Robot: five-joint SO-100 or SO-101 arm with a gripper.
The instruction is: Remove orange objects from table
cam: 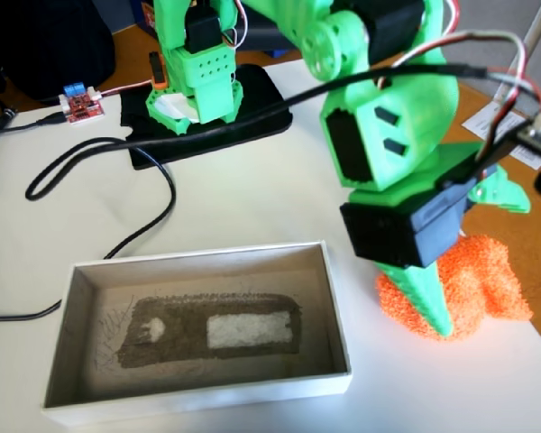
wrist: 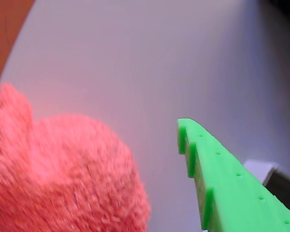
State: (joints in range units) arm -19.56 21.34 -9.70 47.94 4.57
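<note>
Orange lump: on the table near its edge, between the parted fingers of the gripper, unclamped.

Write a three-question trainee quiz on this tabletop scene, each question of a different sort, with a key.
1. True or false: the orange fuzzy lump lies inside the white box.
2. Multiple choice: in the fixed view, the gripper is (A) over the box, (B) down at the lump near the table's right edge, (C) beside the red circuit board.
3. Fill in: in the wrist view, the lump sits to the ____ of the green finger.

Key:
1. False; it lies on the table, right of the box.
2. B.
3. Left.
</note>
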